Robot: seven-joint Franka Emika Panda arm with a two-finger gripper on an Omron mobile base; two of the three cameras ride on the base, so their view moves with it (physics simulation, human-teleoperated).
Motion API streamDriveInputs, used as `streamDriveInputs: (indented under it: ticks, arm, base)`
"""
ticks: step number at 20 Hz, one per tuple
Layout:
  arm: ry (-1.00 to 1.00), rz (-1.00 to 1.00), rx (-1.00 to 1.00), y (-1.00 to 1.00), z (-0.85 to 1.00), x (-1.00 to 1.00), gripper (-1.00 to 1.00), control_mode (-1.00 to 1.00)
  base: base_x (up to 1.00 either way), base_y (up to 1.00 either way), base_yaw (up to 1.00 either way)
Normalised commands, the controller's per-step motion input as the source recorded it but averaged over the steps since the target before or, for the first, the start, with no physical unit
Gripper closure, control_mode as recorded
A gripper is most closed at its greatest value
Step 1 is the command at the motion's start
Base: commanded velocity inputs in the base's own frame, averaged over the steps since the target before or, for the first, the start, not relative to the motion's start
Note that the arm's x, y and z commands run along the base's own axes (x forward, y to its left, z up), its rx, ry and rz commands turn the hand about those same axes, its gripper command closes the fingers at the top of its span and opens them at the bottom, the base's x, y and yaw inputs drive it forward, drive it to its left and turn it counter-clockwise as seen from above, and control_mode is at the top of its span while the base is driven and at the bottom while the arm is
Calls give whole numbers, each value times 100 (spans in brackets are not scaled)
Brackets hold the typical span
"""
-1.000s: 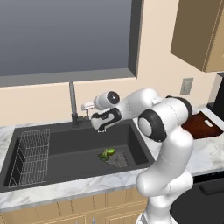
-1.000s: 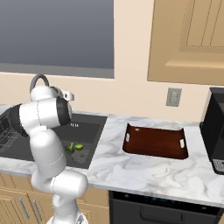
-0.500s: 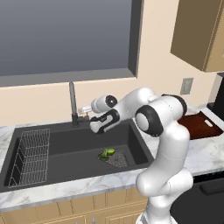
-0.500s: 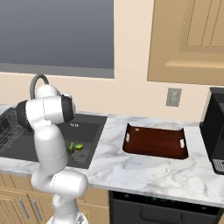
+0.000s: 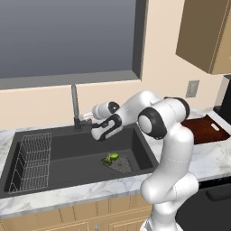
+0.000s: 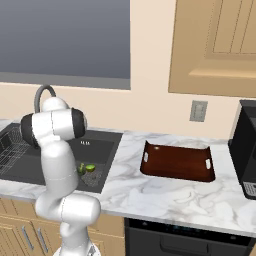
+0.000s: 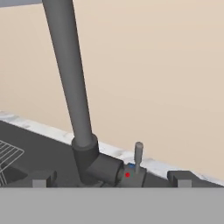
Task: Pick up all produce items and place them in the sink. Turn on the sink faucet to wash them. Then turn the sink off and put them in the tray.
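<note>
The produce items (image 5: pixel 111 157) lay together on the mesh drain (image 5: pixel 120 165) in the floor of the black sink (image 5: pixel 58 155), a lime-green fruit against what looked like a darker floret, though too small to be sure. The sink faucet (image 7: pixel 72 92) rose at the back rim, its small lever (image 7: pixel 138 155) upright. The gripper (image 7: pixel 112 178) sat close before the faucet base, fingers spread wide and holding nothing. The tray (image 6: pixel 177 162) lay on the marble counter (image 6: pixel 165 192), well apart.
</note>
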Motion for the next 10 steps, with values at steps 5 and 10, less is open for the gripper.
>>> streamDriveInputs:
  ticks: [5, 10]
  arm:
    - [0, 3, 0, 0, 0, 11, -100, -100]
    - [0, 1, 0, -4, 0, 8, -100, -100]
  base:
    - [0, 0, 0]
    - [0, 0, 0]
